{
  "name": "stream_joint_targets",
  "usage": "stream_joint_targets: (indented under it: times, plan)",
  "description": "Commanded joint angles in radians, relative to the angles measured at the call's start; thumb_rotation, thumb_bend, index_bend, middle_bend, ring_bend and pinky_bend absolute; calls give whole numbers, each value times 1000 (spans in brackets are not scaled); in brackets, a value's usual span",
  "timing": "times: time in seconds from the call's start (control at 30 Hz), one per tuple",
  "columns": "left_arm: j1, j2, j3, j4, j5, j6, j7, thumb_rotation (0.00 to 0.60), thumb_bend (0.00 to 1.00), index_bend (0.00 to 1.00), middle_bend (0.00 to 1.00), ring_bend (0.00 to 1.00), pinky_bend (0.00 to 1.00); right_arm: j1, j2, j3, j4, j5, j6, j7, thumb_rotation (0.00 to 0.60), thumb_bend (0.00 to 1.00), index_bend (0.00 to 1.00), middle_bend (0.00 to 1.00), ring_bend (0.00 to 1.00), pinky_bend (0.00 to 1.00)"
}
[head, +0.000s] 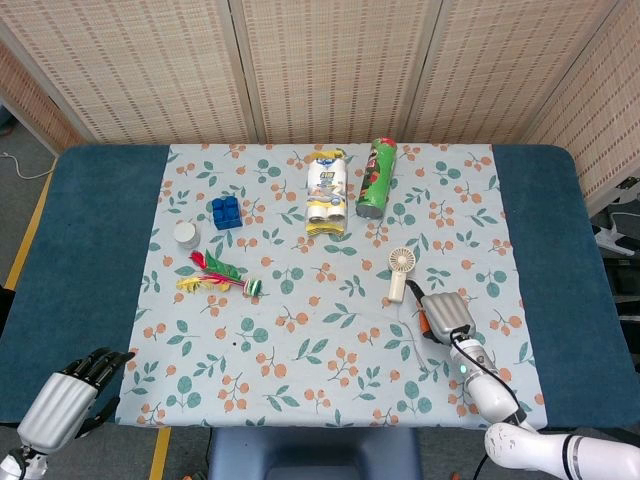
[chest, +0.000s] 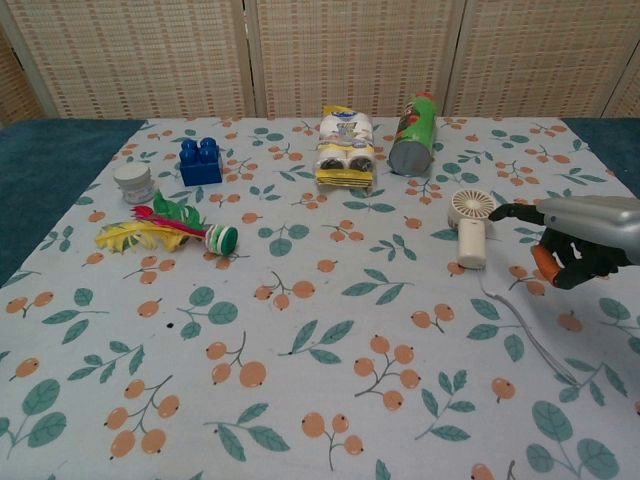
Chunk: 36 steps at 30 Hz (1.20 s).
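Right now the work in hand looks like a reach for the small handheld fan (head: 400, 272), and the grasp has not begun. The right hand (head: 446, 316) hovers just to the right of the fan's handle, near it but apart from it; in the chest view the right hand (chest: 580, 236) has its fingers loosely curled and spread, one dark fingertip stretched toward the fan's round head (chest: 472, 210), and nothing is held between them. The fan lies flat on the patterned tablecloth (head: 300, 340), head toward the screens and handle toward the robot, with a thin cord (chest: 525, 330) trailing from the handle's base toward the table's near right edge. The left hand (head: 68, 398) rests at the near left corner, well apart from everything, fingers curled in with nothing in them as far as the head view shows. My judgement is that the next move calls for the right hand to shift a little left and lower onto the handle, closing around it from the side without dragging the cord or nudging the fan away. The Pringles can (head: 376, 177) and the snack pack (head: 327, 192) lie well beyond the fan, out of the path.
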Motion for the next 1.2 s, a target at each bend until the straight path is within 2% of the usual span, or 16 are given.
stream_joint_targets:
  times: [0.03,0.33,0.67,1.2]
  plan:
    - [0,0,0,-1,0,-1,2,600,340,171,243,199,473,16,-5,3,7,30,14,-10,600,731,0,735,668,777]
    - [1,0,0,-1,2,0,5,600,341,171,243,199,473,53,-23,-2,59,96,-14,16,600,730,0,735,668,777]
    - [1,0,1,-1,3,0,4,600,340,171,243,199,473,65,-32,-30,63,72,-9,45,600,731,0,735,668,777]
    - [1,1,0,-1,3,-1,1,600,340,171,243,199,473,84,-58,-45,96,70,-9,75,600,731,0,735,668,777]
